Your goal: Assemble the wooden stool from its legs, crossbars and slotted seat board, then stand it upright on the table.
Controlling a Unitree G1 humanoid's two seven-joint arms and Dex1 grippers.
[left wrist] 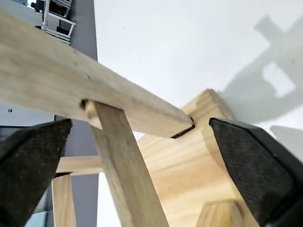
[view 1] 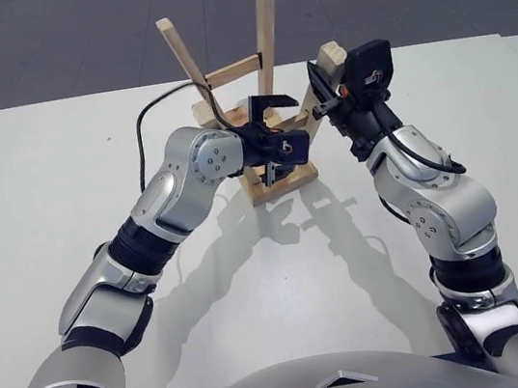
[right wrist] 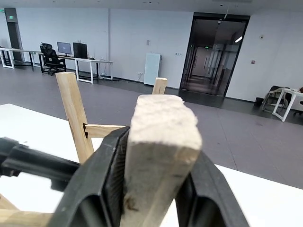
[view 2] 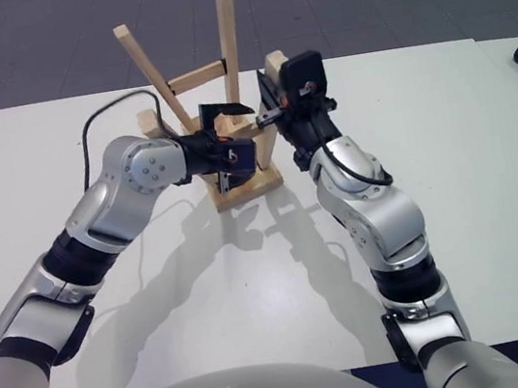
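On our white worktop (view 1: 63, 184) the stool (view 1: 267, 37) sits upside down, with its seat board (view 1: 287, 183) flat and its legs pointing skyward. Our right hand (view 1: 326, 75), forearm raised steeply, is clenched on the top of the nearest leg (view 1: 330, 51). Our left hand (view 1: 280, 137) is released, its fingers straddling a crossbar (left wrist: 123, 175) just above the seat board.

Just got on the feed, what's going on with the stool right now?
The stool is part-built and upside down. Its seat board lies on the white table, with legs sticking up and a crossbar joining the two far ones. The right tool is clamped on another leg, held tilted on the board. The left tool is open, straddling a fitted leg near the board and gripping nothing.
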